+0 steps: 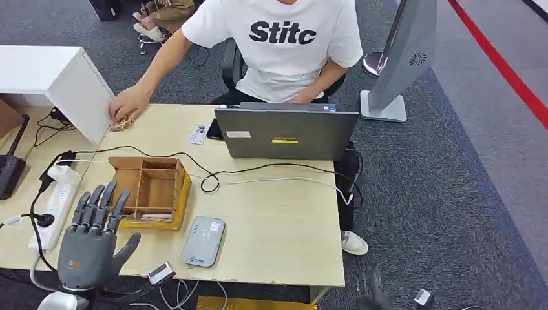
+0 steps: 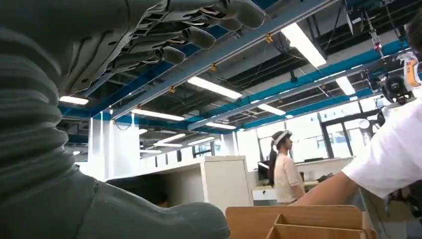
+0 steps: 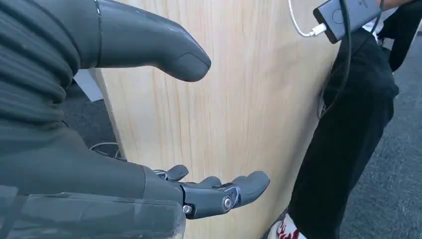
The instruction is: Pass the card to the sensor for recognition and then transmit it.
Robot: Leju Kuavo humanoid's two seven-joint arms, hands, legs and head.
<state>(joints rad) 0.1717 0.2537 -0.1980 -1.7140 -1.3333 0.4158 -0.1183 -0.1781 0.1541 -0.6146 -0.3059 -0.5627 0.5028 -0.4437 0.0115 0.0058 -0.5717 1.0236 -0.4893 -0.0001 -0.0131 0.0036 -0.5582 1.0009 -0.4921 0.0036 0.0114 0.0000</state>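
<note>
Left hand point(image 1: 90, 242) spread wide, empty, just beside the wooden organizer point(image 1: 152, 190).

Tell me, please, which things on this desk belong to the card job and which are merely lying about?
For the job: grey card sensor; wooden compartment box; card beside the laptop; left hand, fingers apart, holding nothing.

Lying about: laptop; power strip; black and white cables.

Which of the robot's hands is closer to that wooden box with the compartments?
The left. The left hand hovers open at the wooden box, at its near left corner. The right hand hangs open below the desk's right edge, well away from the box.
</note>
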